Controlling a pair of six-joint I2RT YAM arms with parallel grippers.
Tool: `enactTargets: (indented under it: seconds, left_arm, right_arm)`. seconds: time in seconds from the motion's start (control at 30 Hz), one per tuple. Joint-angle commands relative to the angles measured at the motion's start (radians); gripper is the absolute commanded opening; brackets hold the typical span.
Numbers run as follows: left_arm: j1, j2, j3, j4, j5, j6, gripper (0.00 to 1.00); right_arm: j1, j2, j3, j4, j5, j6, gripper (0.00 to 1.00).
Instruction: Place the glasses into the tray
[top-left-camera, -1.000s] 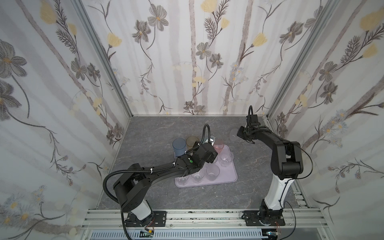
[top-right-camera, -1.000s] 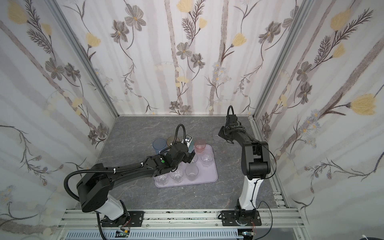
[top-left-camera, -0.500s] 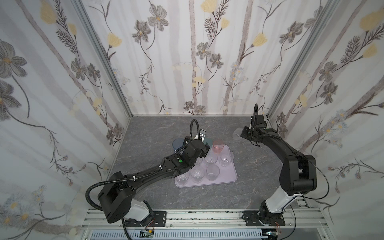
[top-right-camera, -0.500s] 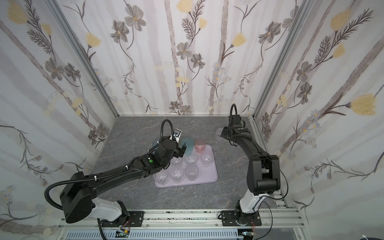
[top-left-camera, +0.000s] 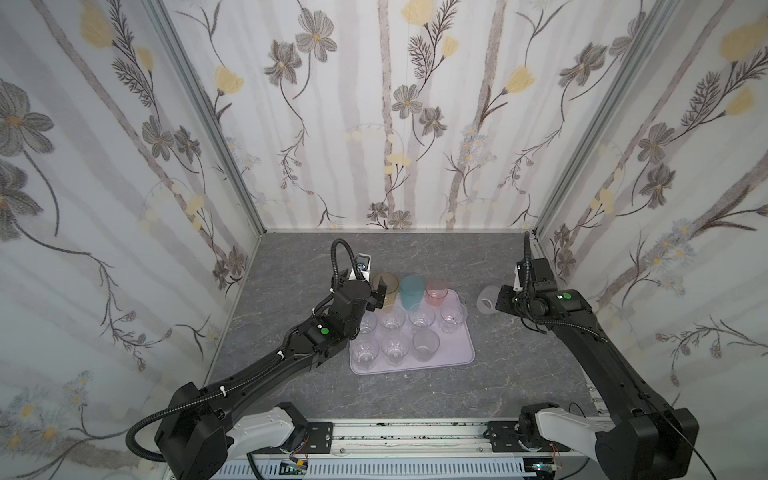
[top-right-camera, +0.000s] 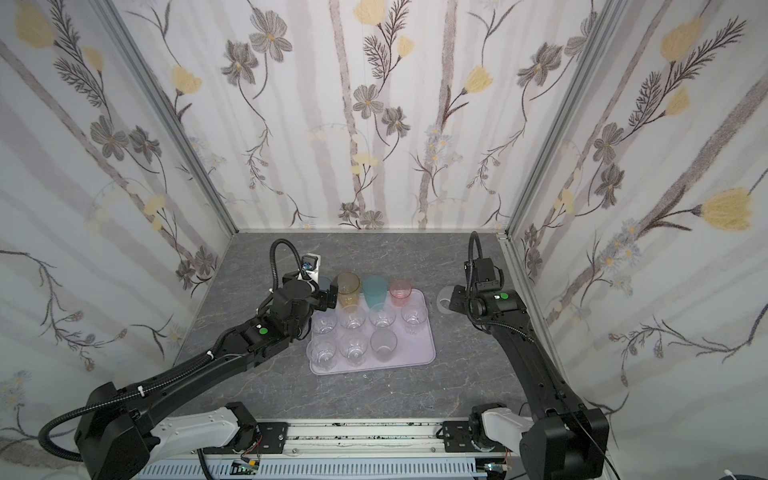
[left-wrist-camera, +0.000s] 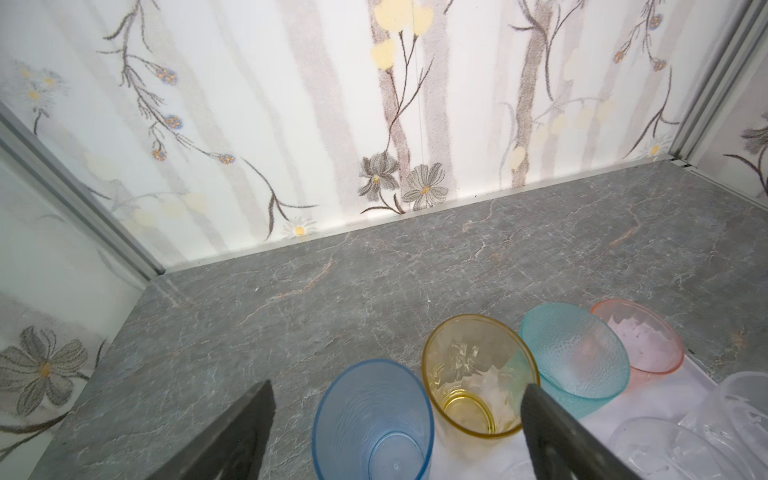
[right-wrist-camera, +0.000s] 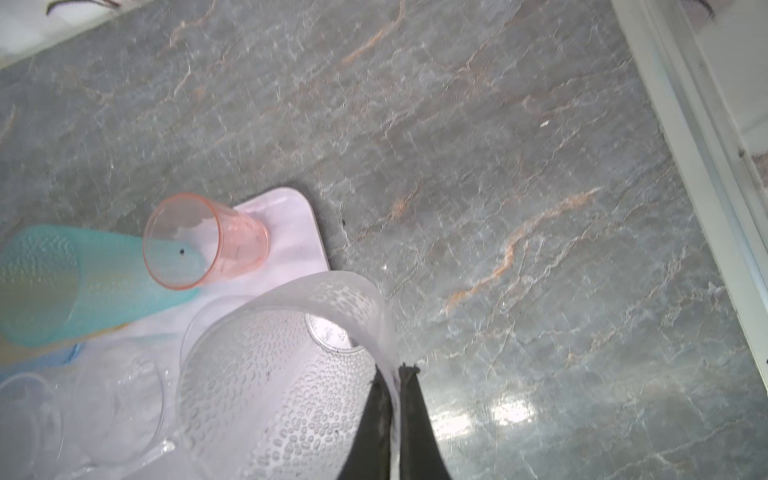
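The lilac tray (top-left-camera: 455, 353) (top-right-camera: 415, 351) holds several clear glasses (top-left-camera: 424, 345). Amber (top-left-camera: 385, 286), teal (top-left-camera: 411, 291) and pink (top-left-camera: 436, 293) glasses stand along its far edge. My left gripper (top-left-camera: 376, 297) (left-wrist-camera: 395, 399) is open beside the tray's far left corner. In the left wrist view a blue glass (left-wrist-camera: 374, 419) stands upright between its fingers, with the amber glass (left-wrist-camera: 478, 374) beside it. My right gripper (top-left-camera: 496, 303) (right-wrist-camera: 395, 374) is shut on the rim wall of a frosted glass (top-left-camera: 485, 301) (right-wrist-camera: 282, 374). It holds that glass tilted, right of the tray.
Floral walls close in the grey marble table (top-left-camera: 299, 266) on the left, back and right. A metal rail (top-left-camera: 399, 436) runs along the front. Bare table lies behind the tray and to its left and right.
My left gripper has drawn back from over the tray to its far left corner. My right gripper closed on the frosted glass and carried it forward, toward the tray's right side.
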Motion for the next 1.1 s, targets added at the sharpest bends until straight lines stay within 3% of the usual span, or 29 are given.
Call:
enactTargets:
  seconds: [0.0,0.27,0.67,1.07]
  left_arm:
    - [0.021,-0.029,-0.023,0.024,0.008,-0.04,0.95]
    - [0.056,-0.048,-0.049,0.024,0.034,-0.081,0.95]
    - [0.06,-0.056,-0.079,0.024,0.048,-0.12,0.95]
    - [0.063,-0.07,-0.109,0.024,0.037,-0.132,0.95]
  right_arm:
    - [0.042,-0.037,-0.017,-0.091,0.025,0.052,0.02]
    - [0.19,-0.095,-0.068,-0.21,0.051,0.125,0.01]
    - [0.415,-0.033,-0.112,-0.162,0.029,0.22,0.01]
    - [0.444,0.102,-0.134,-0.018,0.077,0.188,0.02]
